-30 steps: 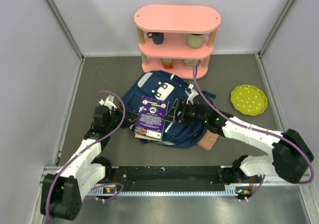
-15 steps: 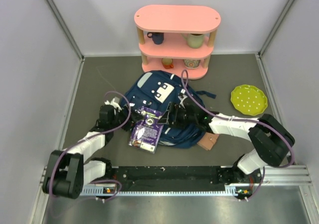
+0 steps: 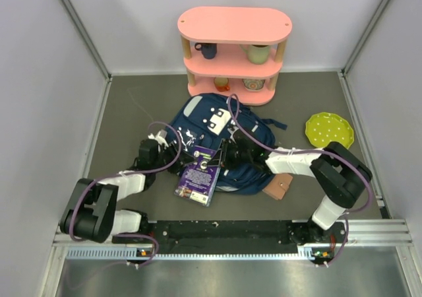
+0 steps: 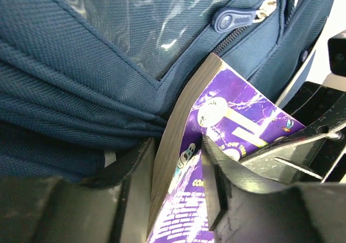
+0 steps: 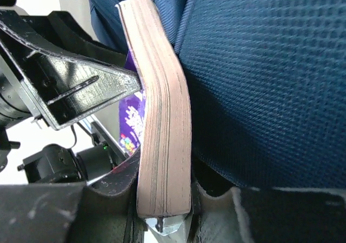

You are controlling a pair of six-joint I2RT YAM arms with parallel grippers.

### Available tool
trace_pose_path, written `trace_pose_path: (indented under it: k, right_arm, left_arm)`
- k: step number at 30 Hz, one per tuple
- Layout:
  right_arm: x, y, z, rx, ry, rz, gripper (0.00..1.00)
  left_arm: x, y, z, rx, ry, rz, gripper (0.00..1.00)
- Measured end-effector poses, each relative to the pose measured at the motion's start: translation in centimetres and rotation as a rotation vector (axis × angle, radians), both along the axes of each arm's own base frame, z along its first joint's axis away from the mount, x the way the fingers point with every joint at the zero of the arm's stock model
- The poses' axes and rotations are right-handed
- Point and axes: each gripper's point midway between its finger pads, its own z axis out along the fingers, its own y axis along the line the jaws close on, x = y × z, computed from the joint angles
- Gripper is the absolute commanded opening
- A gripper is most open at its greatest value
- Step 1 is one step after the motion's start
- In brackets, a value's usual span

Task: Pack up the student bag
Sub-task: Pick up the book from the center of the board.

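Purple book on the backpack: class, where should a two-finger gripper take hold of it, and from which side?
Probably grip the purple book across its thickness at a free edge, coming from the near side, where it sticks out past the student bag. It is thin and flat, so jaws span cover to cover.

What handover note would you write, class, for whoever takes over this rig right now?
Right gripper: jaws shut on the purple book at its page edge.
Left gripper: jaws astride the same book; firm grip unclear.
Student bag lies mid-table; the book rests against its near side, mostly outside.
Done: book is at the bag.
Left: push it inside; a brown item beside the bag lies outside too.
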Motion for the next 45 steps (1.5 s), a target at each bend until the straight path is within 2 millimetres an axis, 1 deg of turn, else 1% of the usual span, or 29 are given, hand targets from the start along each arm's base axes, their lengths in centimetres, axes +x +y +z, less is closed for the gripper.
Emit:
trace_pose_path:
  k: [2, 3, 5, 6, 8, 10, 13, 16, 18, 22, 25, 29, 31, 33, 39, 43, 45]
  right_arm:
    - [-0.1, -0.1, 0.4, -0.007, -0.02, 0.006, 0.0]
    - [-0.3, -0.2, 0.8, -0.011, -0.033, 0.011, 0.0]
    - [-0.5, -0.5, 2.0, -0.014, -0.07, 0.02, 0.0]
    - [-0.6, -0.8, 2.7, -0.011, -0.089, 0.027, 0.0]
    - [-0.7, -1.3, 4.6, 0.006, -0.133, 0.035, 0.0]
    - [-0.6, -1.9, 6.8, 0.044, -0.176, 0.04, 0.0]
    - [-0.4, -3.3, 9.5, 0.1, -0.232, 0.044, 0.0]
    - [-0.7, -4.5, 11.9, 0.152, -0.285, 0.078, 0.0]
    - [-1.2, -5.1, 13.2, 0.177, -0.315, 0.11, 0.0]
    - [-2.5, -6.1, 15.4, 0.224, -0.386, 0.196, 0.0]
    - [-3.6, -6.8, 16.2, 0.241, -0.419, 0.261, 0.0]
    - [-4.6, -7.3, 17.0, 0.275, -0.449, 0.331, 0.0]
    - [-5.0, -7.5, 17.3, 0.288, -0.463, 0.359, 0.0]
    - [-5.4, -7.6, 17.9, 0.309, -0.481, 0.396, 0.0]
    - [-6.4, -8.0, 19.3, 0.372, -0.523, 0.486, 0.0]
    - [-6.9, -8.1, 20.7, 0.396, -0.571, 0.543, 0.0]
    - [-7.0, -8.0, 21.4, 0.402, -0.596, 0.563, 0.0]
  left_arm:
    - [-0.2, 0.1, 0.5, 0.008, -0.013, 0.004, 0.64]
    - [-0.3, 0.1, 0.8, 0.012, -0.022, 0.005, 0.73]
    - [-0.7, 0.1, 2.3, 0.026, -0.07, 0.005, 0.83]
    - [-0.8, 0.3, 2.9, 0.036, -0.09, 0.01, 0.89]
    - [-0.7, 0.9, 5.2, 0.057, -0.167, 0.03, 0.95]
    - [-0.4, 1.3, 7.6, 0.072, -0.244, 0.051, 0.98]
    - [0.0, 1.6, 12.2, 0.068, -0.393, 0.064, 0.98]
    - [-0.2, 1.2, 15.2, 0.047, -0.494, 0.026, 0.98]
    - [-0.6, 0.4, 16.3, 0.019, -0.535, -0.028, 0.98]
    - [-1.4, -1.7, 17.3, -0.073, -0.565, -0.166, 0.98]
    - [-2.0, -3.6, 18.1, -0.128, -0.57, -0.284, 0.99]
    - [-3.0, -5.9, 20.4, -0.167, -0.631, -0.418, 0.99]
    - [-3.5, -6.4, 21.4, -0.193, -0.672, -0.467, 0.99]
    - [-3.9, -6.8, 21.9, -0.215, -0.695, -0.508, 0.99]
    - [-4.5, -7.6, 21.1, -0.251, -0.669, -0.596, 0.99]
    - [-6.0, -8.1, 21.5, -0.281, -0.687, -0.677, 0.98]
    - [-7.0, -8.5, 21.8, -0.299, -0.697, -0.732, 0.93]
